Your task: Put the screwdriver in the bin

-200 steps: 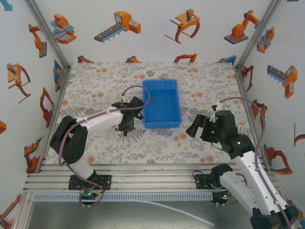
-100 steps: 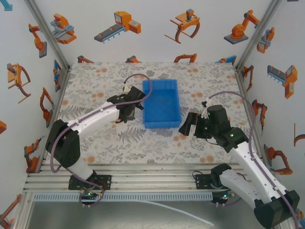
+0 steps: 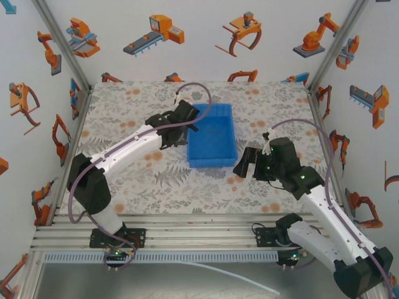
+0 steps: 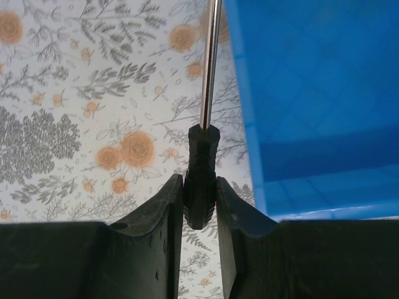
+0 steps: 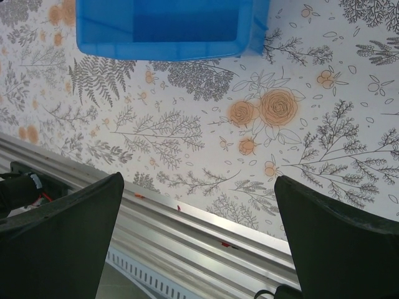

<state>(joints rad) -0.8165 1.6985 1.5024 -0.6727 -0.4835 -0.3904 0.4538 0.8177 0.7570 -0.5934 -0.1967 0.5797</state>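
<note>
Open floral-print table (image 3: 124, 118) runs flat on all sides of the one bin (image 3: 215, 146), a rectangular tray of smooth bright blue plastic with low walls and a rim. Of the two black grippers, the right gripper (image 3: 244, 163) hangs over the table near the bin's near right corner, its fingers spread wide around bare air. The left gripper (image 4: 199, 187) sits at the bin's left rim, clenched on the ribbed black handle of the one screwdriver (image 4: 202, 149), whose thin shiny shaft lies over the table just outside the bin's left wall.
</note>
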